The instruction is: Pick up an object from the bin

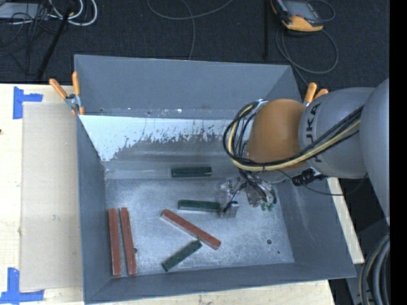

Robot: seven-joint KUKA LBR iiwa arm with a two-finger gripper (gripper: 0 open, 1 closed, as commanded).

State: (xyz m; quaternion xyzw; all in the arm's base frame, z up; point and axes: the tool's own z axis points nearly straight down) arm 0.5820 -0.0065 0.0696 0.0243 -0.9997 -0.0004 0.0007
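Since someone always asks about labels: the only writing I can read in the camera view is the letters KU (311,121), printed sideways on the grey arm (346,135) just right of the orange wrist cover (275,132).

The gripper (229,206) is down near the middle of the bin (184,94) floor, right at the right-hand end of a dark green bar (198,204). That bar lies flat. Its long axis runs pretty much left-right across the view, and its free end points toward the left wall. Honestly can't tell whether the jaws are released or clenched on it, because the wrist hardware and cables crowd that spot.

Other stuff in there:
- A second green bar (191,171) lies roughly parallel to the first, closer to the back wall.
- One reddish-brown bar (191,229) sits on a diagonal just in front of the gripper's bar.
- A third green bar (181,255) lies slanted, with its upper end close to the brown one's lower end.
- A pair of reddish-brown bars (114,241) lies side by side near the left wall, long axes running front-to-back.
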